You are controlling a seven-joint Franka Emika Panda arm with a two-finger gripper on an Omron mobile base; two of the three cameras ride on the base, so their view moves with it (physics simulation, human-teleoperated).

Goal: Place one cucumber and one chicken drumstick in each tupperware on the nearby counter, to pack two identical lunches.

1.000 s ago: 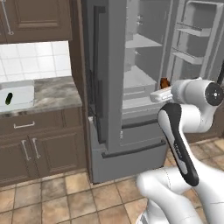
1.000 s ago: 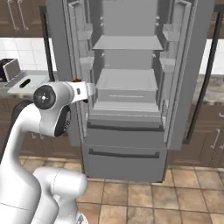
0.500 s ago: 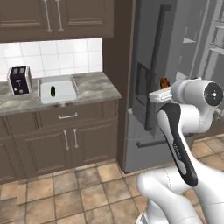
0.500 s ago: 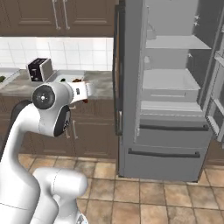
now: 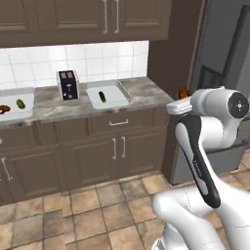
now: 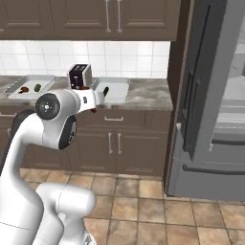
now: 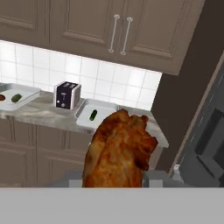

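Gripping 1 chicken drumstick point(image 7: 119, 151), the gripper point(image 7: 118, 177) is seen low in the hand view.
At centre frame, 1 dark cucumber point(image 5: 102, 96) is seen in the tupperware point(image 5: 120, 95) beside the toaster point(image 5: 68, 85).

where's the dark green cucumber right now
The dark green cucumber lies in the tupperware just right of the toaster on the counter, alone in that tray. The hand view shows it beyond the held chicken drumstick.

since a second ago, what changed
The base turned from the open fridge toward the counter; the things themselves did not move. The end effector stays shut on a drumstick. The trays keep their contents.
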